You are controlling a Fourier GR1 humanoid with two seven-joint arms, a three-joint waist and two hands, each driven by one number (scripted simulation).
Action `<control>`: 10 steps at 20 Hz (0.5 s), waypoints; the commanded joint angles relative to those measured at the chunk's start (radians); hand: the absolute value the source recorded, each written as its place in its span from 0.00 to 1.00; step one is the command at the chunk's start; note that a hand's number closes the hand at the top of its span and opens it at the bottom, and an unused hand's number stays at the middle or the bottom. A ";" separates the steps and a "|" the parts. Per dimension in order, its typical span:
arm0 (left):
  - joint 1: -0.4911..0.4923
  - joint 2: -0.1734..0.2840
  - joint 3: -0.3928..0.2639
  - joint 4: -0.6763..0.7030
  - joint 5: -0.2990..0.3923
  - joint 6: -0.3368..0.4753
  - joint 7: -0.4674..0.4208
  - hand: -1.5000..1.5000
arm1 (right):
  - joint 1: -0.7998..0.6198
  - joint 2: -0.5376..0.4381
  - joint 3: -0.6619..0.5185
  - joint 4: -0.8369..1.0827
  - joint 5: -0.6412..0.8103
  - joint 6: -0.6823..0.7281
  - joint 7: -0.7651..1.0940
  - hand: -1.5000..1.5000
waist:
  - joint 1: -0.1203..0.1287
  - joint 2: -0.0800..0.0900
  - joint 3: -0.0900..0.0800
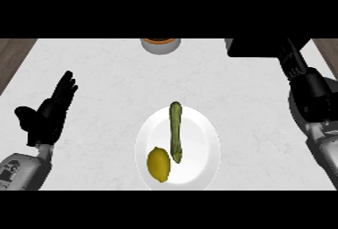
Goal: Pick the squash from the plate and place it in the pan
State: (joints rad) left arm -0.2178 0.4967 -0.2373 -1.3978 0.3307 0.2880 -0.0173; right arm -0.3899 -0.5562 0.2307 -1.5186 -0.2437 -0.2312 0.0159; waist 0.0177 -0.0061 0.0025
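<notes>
**Squash still on the plate, right arm up by the pan**

The white plate (198,172) sits at about six o'clock on the table (99,89), carrying two things: a long, thin green squash (175,132) lying nearly straight from twelve to six, its upper tip over the rim, and a yellow lemon (158,164) touching its lower end at about seven o'clock. A dark pan (254,47) shows only in part at three o'clock. The right forearm (310,103) runs up the three o'clock edge toward it; the right hand itself is too dark against the pan to read, so I cannot tell how far open it is. The left hand (46,117) rests at nine o'clock, fingers straight, holding nothing.

The pickup looks not yet begun. Best approach, I judge: come down on the squash's upper half, well clear of the lemon, and close across its narrow width.

A round pot (160,44) stands at twelve o'clock.
</notes>
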 commanded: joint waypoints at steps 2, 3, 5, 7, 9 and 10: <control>0.038 -0.096 -0.059 -0.060 -0.037 0.027 -0.070 0.50 | -0.077 0.099 0.042 0.008 -0.082 0.133 -0.054 1.00 | 0.008 0.008 -0.002; 0.006 -0.093 -0.057 -0.073 -0.028 0.014 -0.061 0.50 | -0.069 0.134 0.041 -0.003 -0.134 0.188 -0.132 1.00 | 0.013 0.011 0.000; 0.002 -0.117 -0.091 -0.110 -0.029 -0.016 -0.100 0.50 | -0.102 0.240 0.119 -0.023 -0.171 0.239 -0.164 1.00 | 0.048 0.014 0.001; 0.021 -0.169 -0.126 -0.122 -0.004 -0.025 -0.088 0.50 | -0.105 0.037 0.154 0.092 0.155 0.117 -0.135 1.00 | 0.020 0.010 -0.007; 0.062 -0.187 -0.116 -0.121 -0.024 -0.009 -0.137 0.50 | 0.040 0.210 0.074 0.189 -0.045 0.172 -0.316 0.00 | -0.004 0.012 -0.001; 0.141 -0.205 -0.152 -0.116 -0.055 -0.012 -0.195 0.50 | 0.045 0.239 0.101 0.156 -0.022 0.162 -0.311 0.00 | -0.007 0.008 -0.002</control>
State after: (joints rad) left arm -0.1666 0.3432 -0.3460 -1.4996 0.3002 0.2802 -0.1347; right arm -0.4206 -0.3783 0.3183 -1.4244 -0.2856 -0.0810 -0.1817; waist 0.0270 0.0039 0.0008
